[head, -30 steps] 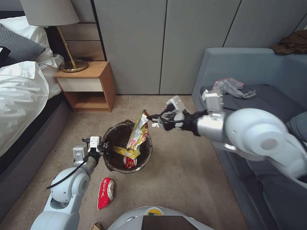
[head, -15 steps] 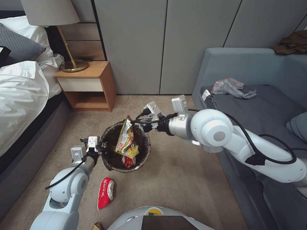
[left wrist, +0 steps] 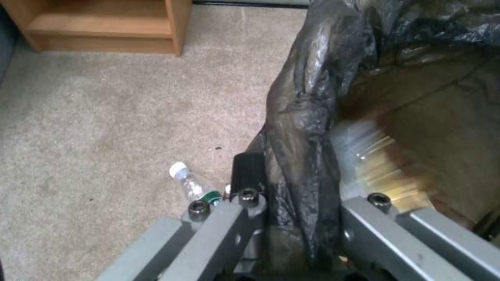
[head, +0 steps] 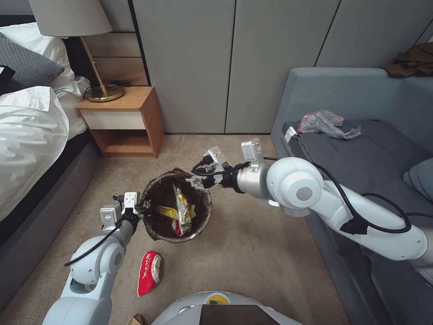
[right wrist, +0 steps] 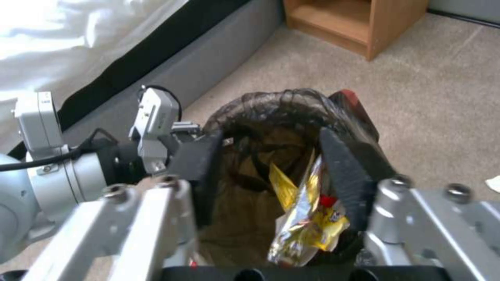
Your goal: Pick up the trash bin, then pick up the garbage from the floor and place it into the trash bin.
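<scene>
Beige carpet (head: 252, 253) between bed (head: 31, 135) and grey sofa (head: 361, 149) (wooden nightstand (head: 124, 119) behind)

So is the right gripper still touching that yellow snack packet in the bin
Apart. In the right wrist view the right gripper stands open above the trash bin, and the yellow snack packet is below, clear of both fingers.

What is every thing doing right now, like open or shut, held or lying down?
trash bin: upright, held at its rim, wrappers inside.
left gripper: shut on the bin's bagged rim.
right gripper: open over the bin, holding nothing.
yellow wrapper: released, dropping into the bin.
red snack packet: lying on the carpet.
clear plastic bottle: lying on the carpet.
lamp: upright on the nightstand.
</scene>
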You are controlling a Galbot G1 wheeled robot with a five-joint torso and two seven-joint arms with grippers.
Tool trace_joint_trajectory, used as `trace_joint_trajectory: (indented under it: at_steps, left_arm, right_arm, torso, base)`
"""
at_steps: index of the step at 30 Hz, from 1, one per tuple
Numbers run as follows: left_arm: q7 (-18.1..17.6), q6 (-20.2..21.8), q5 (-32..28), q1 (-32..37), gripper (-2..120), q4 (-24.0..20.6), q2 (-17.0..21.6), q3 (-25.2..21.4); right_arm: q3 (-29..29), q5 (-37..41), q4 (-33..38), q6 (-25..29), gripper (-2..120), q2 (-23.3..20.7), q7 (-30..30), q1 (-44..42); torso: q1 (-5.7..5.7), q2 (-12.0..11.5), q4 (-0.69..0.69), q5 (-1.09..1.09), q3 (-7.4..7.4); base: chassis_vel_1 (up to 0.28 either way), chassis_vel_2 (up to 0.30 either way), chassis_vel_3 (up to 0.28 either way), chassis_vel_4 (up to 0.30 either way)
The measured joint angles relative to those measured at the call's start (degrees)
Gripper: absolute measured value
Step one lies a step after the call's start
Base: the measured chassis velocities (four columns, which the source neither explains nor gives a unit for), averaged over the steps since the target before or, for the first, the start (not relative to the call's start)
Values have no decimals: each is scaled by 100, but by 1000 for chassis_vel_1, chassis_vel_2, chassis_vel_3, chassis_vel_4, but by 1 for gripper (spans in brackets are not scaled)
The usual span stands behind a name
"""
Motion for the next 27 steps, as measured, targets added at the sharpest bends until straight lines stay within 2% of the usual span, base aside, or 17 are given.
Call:
trace_joint_trajectory:
  at_steps: [3, 4, 7, 8, 10, 11, 14, 15, 16, 17, 20, 21, 22, 24, 25, 26, 27]
  left_arm:
    - [2, 0, 0, 0, 0, 5, -6, -2]
    - [4, 0, 0, -1, 0, 6, -13, -5]
    - [5, 0, 0, -1, 0, 3, -22, -15]
    - [5, 0, 0, -1, 0, 3, -22, -15]
    - [7, 0, 0, 6, 0, -14, -36, -24]
    - [7, 0, 0, 6, 0, -14, -36, -24]
    - [11, 0, -4, 23, 0, -78, -27, -51]
    - [11, 0, -4, 23, 0, -78, -27, -51]
    - [13, 0, -12, 24, 0, -101, -11, -60]
    - [13, 0, -12, 24, 0, -101, -11, -60]
    - [13, 0, -37, 7, 0, -154, 21, -50]
    - [13, 0, -37, 7, 0, -154, 21, -50]
    - [14, 0, -39, 4, 0, -160, 23, -30]
    - [15, 0, -37, 5, 0, -165, 20, -9]
    - [15, 0, -37, 5, 0, -165, 20, -9]
    - [16, 0, -31, 14, 0, -180, 34, -2]
    - [18, 0, -30, 21, 0, -191, 48, -2]
  right_arm:
    - [5, 0, -10, -9, 61, 6, 21, -7]
    - [22, -3, -10, -6, 69, 8, 22, -25]
    - [204, -62, 5, 42, 80, 5, 20, -108]
    - [204, -62, 5, 42, 80, 5, 20, -108]
    - [728, -242, 43, 222, 91, -34, 14, -396]
    - [728, -242, 43, 222, 91, -34, 14, -396]
    - [1648, -769, 22, 439, 100, -277, -9, -1000]
    - [1648, -769, 22, 439, 100, -277, -9, -1000]
    - [1967, -1194, -44, 612, 100, -400, -54, -1235]
    - [1967, -1194, -44, 612, 100, -400, -54, -1235]
    - [3408, -3660, -438, 1248, 100, -552, -478, -2496]
    - [3408, -3660, -438, 1248, 100, -552, -478, -2496]
    - [3904, -4276, -528, 1455, 100, -389, -560, -3027]
    - [4436, -4680, -608, 1649, 100, -89, -626, -3638]
    - [4436, -4680, -608, 1649, 100, -89, -626, -3638]
    - [4926, -5209, -721, 1983, 100, 240, -794, -4251]
    - [5087, -5496, -784, 2163, 100, 352, -908, -4487]
  torso:
    - [0, 0, 0, 0, 0]
    - [0, 0, 0, 0, 0]
    - [0, 0, 1, 0, 0]
    - [0, 0, 1, 0, 0]
    - [0, 0, 3, 0, 0]
    - [0, 0, 3, 0, 0]
    - [0, 0, 1, 2, 0]
    - [0, 0, 1, 2, 0]
    - [0, 0, 1, 2, 0]
    - [0, 0, 1, 2, 0]
    - [0, 0, -3, 2, 0]
    - [0, 0, -3, 2, 0]
    - [0, 1, -3, 1, -1]
    - [0, 0, 0, 4, 0]
    - [0, 0, 0, 4, 0]
    - [0, 1, 0, 4, -1]
    - [0, 1, 1, 1, -1]
  base:
    - [0, 0, 0, 0]
    - [0, 0, 0, 0]
    - [0, 0, 0, 0]
    - [0, 0, 0, 0]
    - [0, 0, 0, 0]
    - [0, 0, 0, 0]
    - [0, 0, 0, 0]
    - [0, 0, 0, 0]
    - [0, 0, 0, 0]
    - [0, 0, 0, 0]
    - [0, 0, 0, 0]
    - [0, 0, 0, 0]
    - [0, 0, 0, 0]
    - [0, 0, 0, 0]
    - [0, 0, 0, 0]
    - [0, 0, 0, 0]
    - [0, 0, 0, 0]
